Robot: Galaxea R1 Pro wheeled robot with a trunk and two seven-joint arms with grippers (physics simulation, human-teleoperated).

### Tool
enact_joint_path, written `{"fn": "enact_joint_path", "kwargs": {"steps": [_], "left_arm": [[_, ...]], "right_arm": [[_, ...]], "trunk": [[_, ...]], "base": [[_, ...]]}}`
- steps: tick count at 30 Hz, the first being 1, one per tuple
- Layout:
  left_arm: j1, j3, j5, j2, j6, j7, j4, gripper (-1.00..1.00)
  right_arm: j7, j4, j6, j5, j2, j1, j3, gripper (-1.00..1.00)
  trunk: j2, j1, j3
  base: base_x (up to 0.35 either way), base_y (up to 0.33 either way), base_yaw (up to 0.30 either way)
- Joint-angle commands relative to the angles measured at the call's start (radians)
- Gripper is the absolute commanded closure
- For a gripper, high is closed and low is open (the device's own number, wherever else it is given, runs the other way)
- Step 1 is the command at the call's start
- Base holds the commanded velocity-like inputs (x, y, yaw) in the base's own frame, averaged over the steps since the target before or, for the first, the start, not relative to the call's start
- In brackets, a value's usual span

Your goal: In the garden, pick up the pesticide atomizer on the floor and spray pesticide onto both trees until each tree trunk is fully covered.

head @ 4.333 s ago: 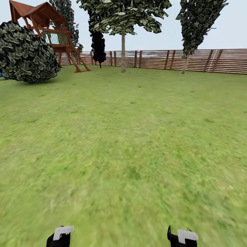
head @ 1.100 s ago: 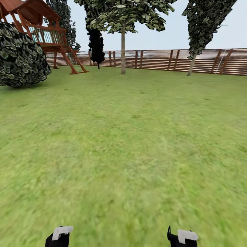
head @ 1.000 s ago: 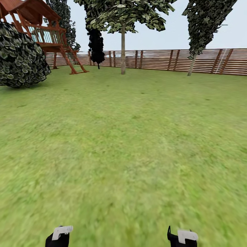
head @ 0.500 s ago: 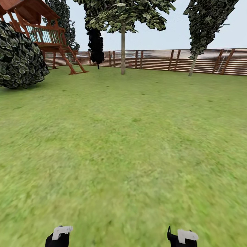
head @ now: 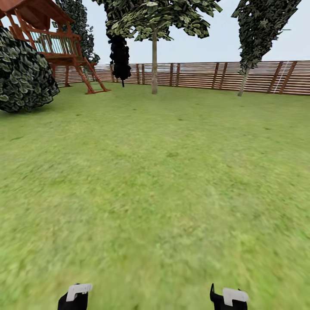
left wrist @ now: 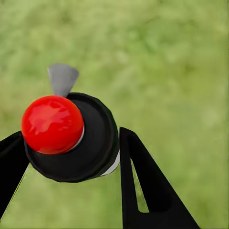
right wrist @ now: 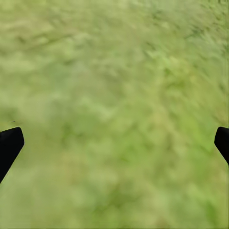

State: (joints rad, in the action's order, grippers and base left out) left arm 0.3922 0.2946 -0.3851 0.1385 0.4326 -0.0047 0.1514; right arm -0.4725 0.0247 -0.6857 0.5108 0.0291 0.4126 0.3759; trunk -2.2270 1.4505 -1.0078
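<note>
Atomizer [left wrist: 69, 138] is sitting between the two black fingers of the left pincer [left wrist: 71, 157] in the left wrist view: black round body, glossy red ball cap facing the camera, grey wedge-shaped nozzle at 12 o'clock. Fingers are pressing on both sides, so the pincer is gripping it over blurred grass.

Right pincer [right wrist: 114, 143] is standing wide apart and holding nothing; only its two black tips are entering at 9 and 3 o'clock, lawn between them.

Head view: lawn [head: 163, 181] is running out to the slatted fence [head: 206, 75]. One pale straight trunk [head: 154, 64] is standing at 12 o'clock, a thinner leaning tree [head: 258, 34] at 1 o'clock.

Versus 4.3 s ago: the whole view is shifting; shrub [head: 23, 75] and playhouse [head: 51, 38] at 10 o'clock are sliding further off the left edge, so the camera is moving, not the things.

Treetops are cut off. Both wrists [head: 75, 297] are only partly showing at 6 o'clock. Which trees are the targets: cannot tell.
</note>
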Motion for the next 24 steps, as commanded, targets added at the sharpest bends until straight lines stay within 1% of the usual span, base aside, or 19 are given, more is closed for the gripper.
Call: {"fn": "enact_joint_path", "kwargs": {"steps": [1,7,24], "left_arm": [[0.0,0.0,0.0,0.001,0.0,0.0,0.0,1.0],[0.0,0.0,0.0,0.006,0.0,0.0,0.0,1.0],[0.001,0.0,0.0,0.006,0.0,0.0,0.001,1.0]], "right_arm": [[0.0,0.0,0.0,0.0,0.0,0.0,0.0,-1.0],[0.0,0.0,0.0,0.0,0.0,0.0,0.0,-1.0],[0.0,0.0,0.0,0.0,0.0,0.0,0.0,-1.0]], "trunk": [[0.0,0.0,0.0],[0.0,0.0,0.0],[0.0,0.0,0.0]], "base": [[0.34,0.0,0.0],[0.34,0.0,0.0],[0.34,0.0,0.0]]}}
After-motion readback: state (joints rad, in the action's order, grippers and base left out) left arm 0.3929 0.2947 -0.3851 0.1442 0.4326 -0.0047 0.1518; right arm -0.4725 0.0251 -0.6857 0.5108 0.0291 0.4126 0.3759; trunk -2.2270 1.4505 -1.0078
